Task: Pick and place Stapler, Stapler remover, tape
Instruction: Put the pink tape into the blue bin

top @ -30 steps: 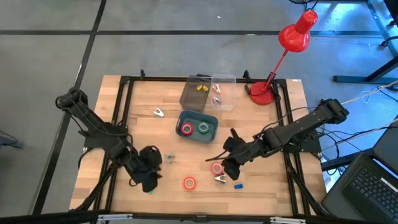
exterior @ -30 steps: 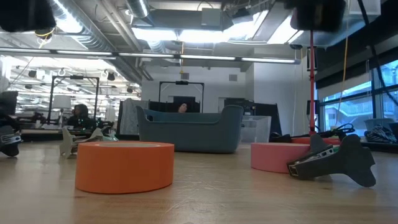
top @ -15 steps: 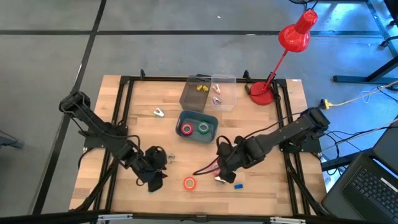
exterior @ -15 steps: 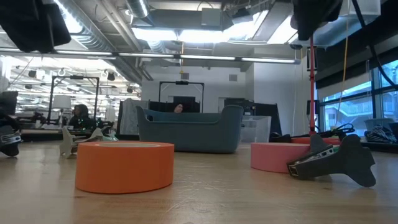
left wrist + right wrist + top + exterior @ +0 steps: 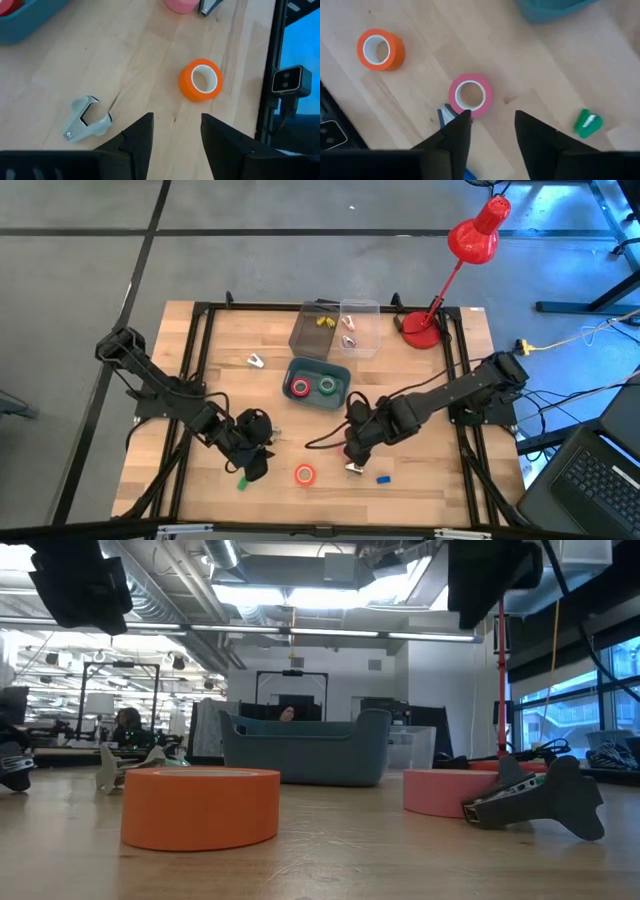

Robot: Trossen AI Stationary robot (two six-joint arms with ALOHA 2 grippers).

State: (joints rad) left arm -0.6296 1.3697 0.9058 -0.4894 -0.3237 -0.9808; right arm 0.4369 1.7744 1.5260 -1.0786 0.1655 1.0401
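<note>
1. On the wooden table (image 5: 440,480), a red lamp (image 5: 462,265); office room behind.
2. Four tape rolls: orange (image 5: 304,475), pink (image 5: 470,95), two in the blue bin (image 5: 316,385).
3. Left gripper (image 5: 175,132) and right gripper (image 5: 490,127) both parted, empty, above the table.

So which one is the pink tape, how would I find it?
Start at the blue bin in the middle of the wooden table, then look toward the near edge, beneath the right gripper. The pink tape lies flat there, touching a small metal stapler remover. The other loose roll nearby is orange; this one is pink.
</note>
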